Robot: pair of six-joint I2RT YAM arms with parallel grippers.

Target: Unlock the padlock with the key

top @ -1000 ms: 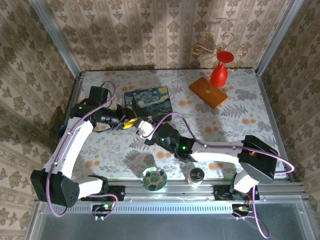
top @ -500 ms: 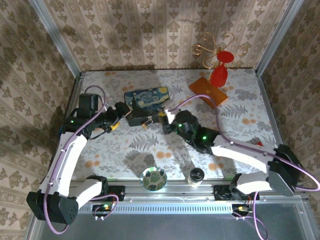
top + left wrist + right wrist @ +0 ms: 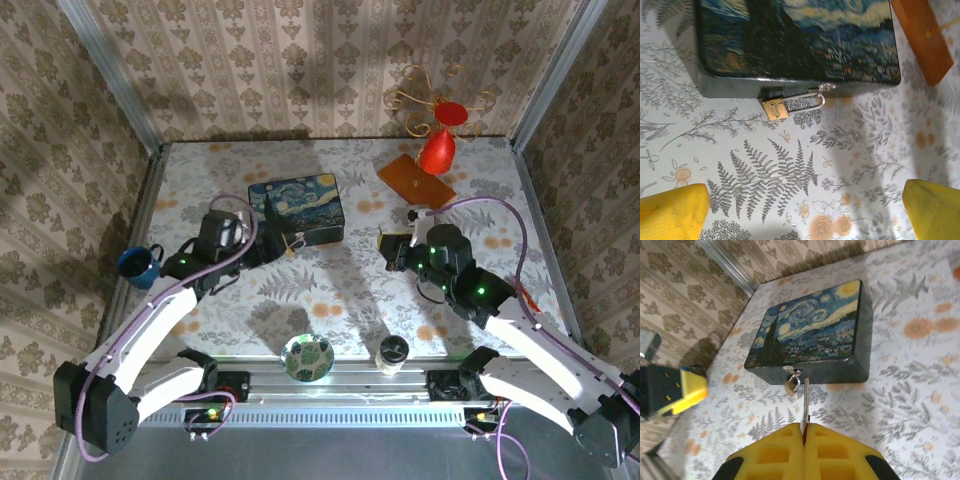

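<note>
The small brass padlock (image 3: 775, 108) hangs by its silvery shackle (image 3: 809, 102) from the hasp on the front of the dark blue starry-painting box (image 3: 800, 35) and rests on the table. My left gripper (image 3: 805, 215) is open, its yellow fingers (image 3: 672, 212) wide apart and a short way in front of the padlock, holding nothing. My right gripper (image 3: 803, 429) is shut on the key (image 3: 805, 397), whose slim blade points up toward the padlock (image 3: 790, 385) without touching it. From above, the right gripper (image 3: 392, 250) sits well to the right of the padlock (image 3: 291, 242).
A red figure on an orange wooden base (image 3: 418, 182) stands at the back right. A blue mug (image 3: 138, 266) sits at the left edge. A patterned bowl (image 3: 307, 357) and a small jar (image 3: 392, 352) stand at the near edge.
My left gripper has opened wide and come down lower. My right gripper has drawn away to the right with the key in it.
</note>
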